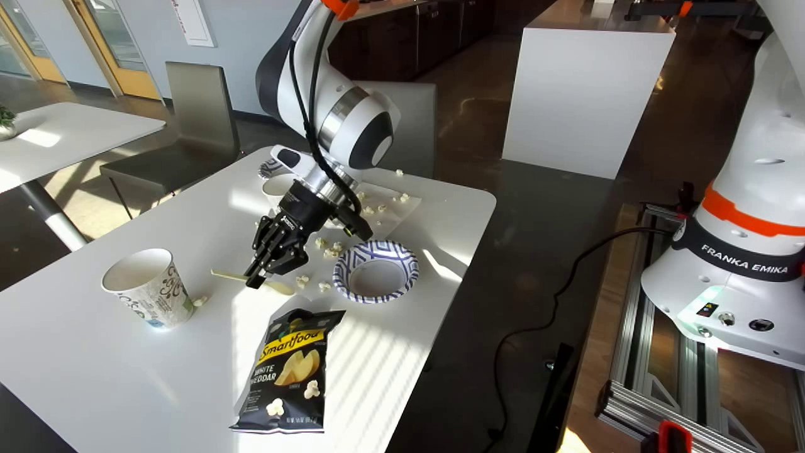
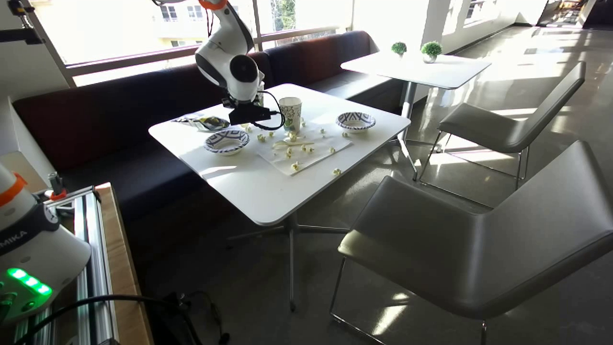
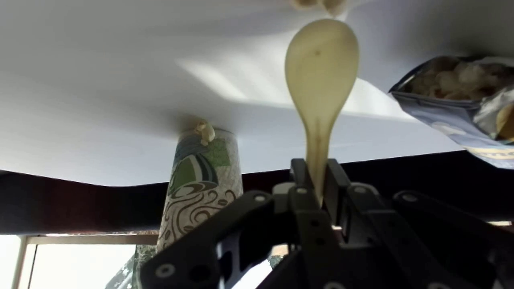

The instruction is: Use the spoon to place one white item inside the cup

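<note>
My gripper [image 1: 256, 277] is shut on a pale wooden spoon [image 3: 321, 72], held above the table; the gripper also shows in the wrist view [image 3: 315, 176]. The spoon's bowl points away from the jaws, and I see no popcorn on the face shown. The spoon also shows in an exterior view [image 1: 278, 287]. White popcorn pieces [image 1: 330, 250] lie scattered on the table; some show near the spoon's tip in the wrist view [image 3: 319, 3]. A patterned paper cup [image 1: 154, 292] stands upright, apart from the spoon; it also shows upside down in the wrist view [image 3: 200, 176]. One popcorn piece [image 1: 200, 301] lies beside its base.
A blue-patterned bowl [image 1: 377, 248] and an open Smartfood bag [image 1: 286, 377] are near the gripper. A second cup [image 2: 290, 112], another bowl [image 2: 355, 117], and a napkin [image 2: 321, 155] with popcorn and another spoon [image 2: 292, 143] are on the table.
</note>
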{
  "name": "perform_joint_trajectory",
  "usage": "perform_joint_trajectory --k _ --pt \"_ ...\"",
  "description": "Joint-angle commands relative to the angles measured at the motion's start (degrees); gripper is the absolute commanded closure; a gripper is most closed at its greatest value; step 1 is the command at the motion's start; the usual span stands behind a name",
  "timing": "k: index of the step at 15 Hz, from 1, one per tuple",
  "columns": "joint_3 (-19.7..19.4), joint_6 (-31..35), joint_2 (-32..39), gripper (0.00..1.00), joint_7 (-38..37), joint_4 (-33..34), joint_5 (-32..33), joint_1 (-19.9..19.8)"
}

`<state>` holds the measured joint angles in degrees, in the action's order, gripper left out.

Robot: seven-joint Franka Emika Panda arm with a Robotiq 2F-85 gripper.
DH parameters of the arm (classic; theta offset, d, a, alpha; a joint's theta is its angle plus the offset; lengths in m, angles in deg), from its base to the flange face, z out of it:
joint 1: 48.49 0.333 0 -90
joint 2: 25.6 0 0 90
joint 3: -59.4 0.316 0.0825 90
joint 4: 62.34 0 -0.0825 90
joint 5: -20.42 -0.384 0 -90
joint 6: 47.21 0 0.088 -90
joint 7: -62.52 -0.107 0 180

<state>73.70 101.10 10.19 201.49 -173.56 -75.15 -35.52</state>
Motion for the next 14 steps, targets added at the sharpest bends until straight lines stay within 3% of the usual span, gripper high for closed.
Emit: perform_joint_trajectory --k 1,14 --pt "-2.1 -1.0 1.6 0.97 2.8 0.9 -2.4 1.9" --pt "-5.0 2.0 0.0 0.97 -1.2 -0.8 4.5 5.1"
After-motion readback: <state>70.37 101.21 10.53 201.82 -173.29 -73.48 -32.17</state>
